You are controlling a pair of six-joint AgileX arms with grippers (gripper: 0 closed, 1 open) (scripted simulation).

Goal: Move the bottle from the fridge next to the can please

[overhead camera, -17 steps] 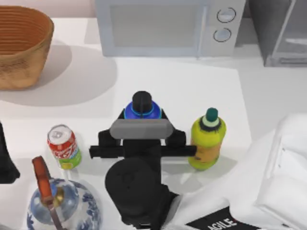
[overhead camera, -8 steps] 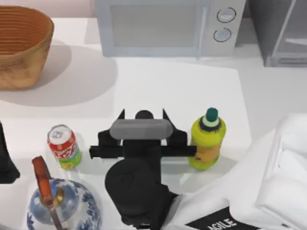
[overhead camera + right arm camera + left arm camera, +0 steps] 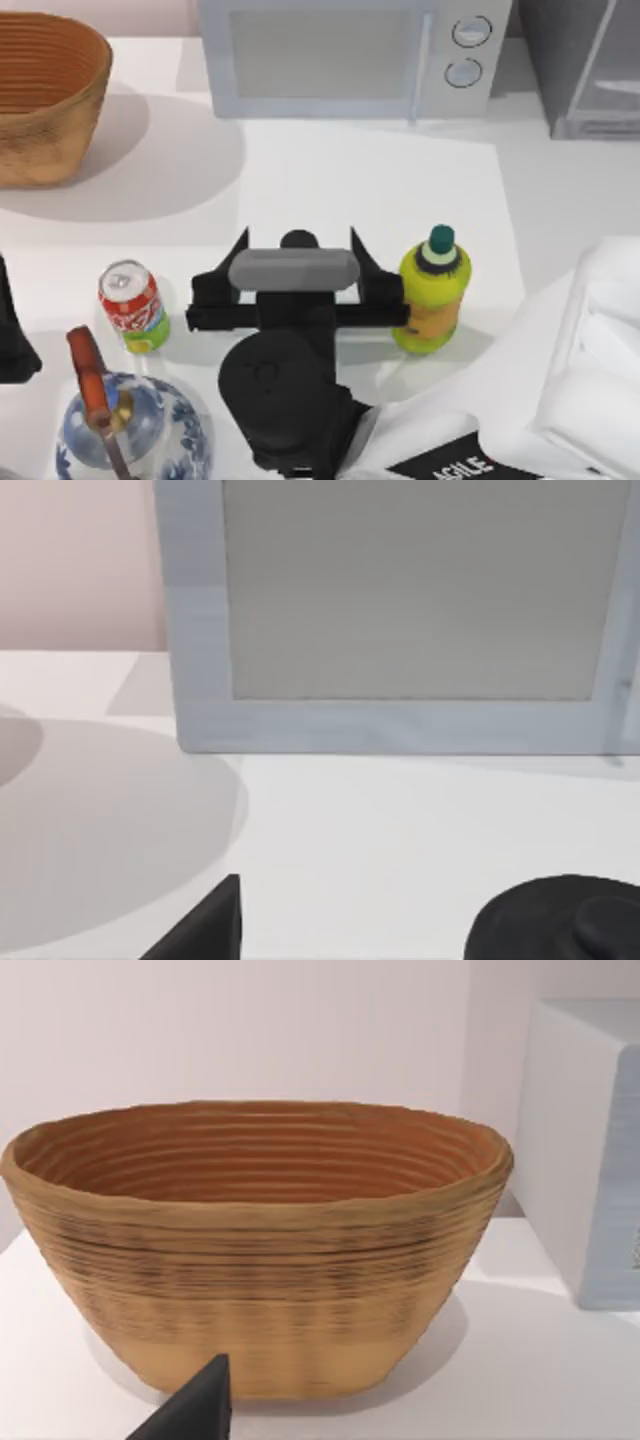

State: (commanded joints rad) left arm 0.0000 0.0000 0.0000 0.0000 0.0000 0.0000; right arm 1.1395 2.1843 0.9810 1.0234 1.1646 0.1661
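The bottle stands at mid-table, between the can and a yellow-green bottle; its black cap (image 3: 298, 239) shows past my right gripper (image 3: 298, 250), which covers the rest of it. The cap (image 3: 565, 922) also appears in the right wrist view, beside one fingertip (image 3: 205, 925). My right gripper's fingers are spread wide to either side of the bottle, open and not touching it. The red can (image 3: 131, 306) stands to the left of the gripper. The grey fridge (image 3: 590, 70) is at the back right. My left gripper (image 3: 10, 345) is parked at the left edge, open.
A yellow-green bottle (image 3: 432, 290) stands close to the right of my right gripper. A blue-and-white porcelain pot (image 3: 130, 435) sits in front of the can. The microwave (image 3: 350, 55) is at the back, and a woven basket (image 3: 45, 95) (image 3: 255, 1250) at the back left.
My right gripper's fingers have spread apart and let go of the bottle. The bottle's blue shoulder, seen a second ago, is now hidden under the gripper.
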